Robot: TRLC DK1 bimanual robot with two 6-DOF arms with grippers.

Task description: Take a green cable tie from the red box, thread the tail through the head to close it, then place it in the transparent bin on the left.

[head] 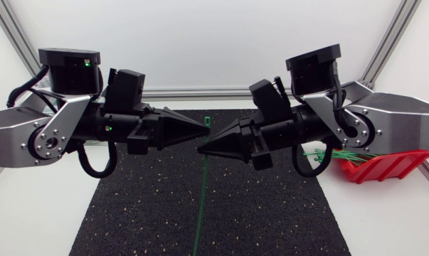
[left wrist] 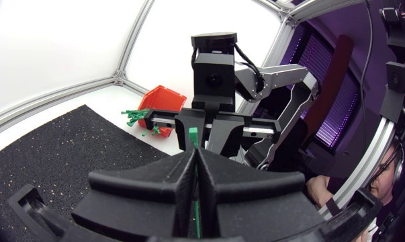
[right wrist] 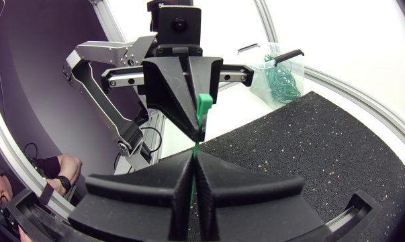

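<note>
Arms come in from 9 and 3 o'clock in the head view, two in all, and their grippers meet nose to nose over the middle of the black mat (head: 271,213). One green cable tie (head: 202,192) hangs there. Its head stands just at the tip of the left gripper (head: 205,132), and its tail drops past the right gripper (head: 201,151) toward the mat's 6 o'clock side.

The wrist views show the grips. The left fingers are pressed together with the green strap in their seam and the head poking out ahead. The right fingers likewise seem to pinch the strap lower down.

One red box (head: 385,169) sits off the mat's 3 o'clock edge, well apart from both grippers, and it shows in the head and left wrist views only. Loose green ties (head: 335,155) spill from it, too tangled to count.

One transparent bin (right wrist: 259,64) appears only in the right wrist view, beyond the left gripper, with a bundle of green ties inside.
</note>
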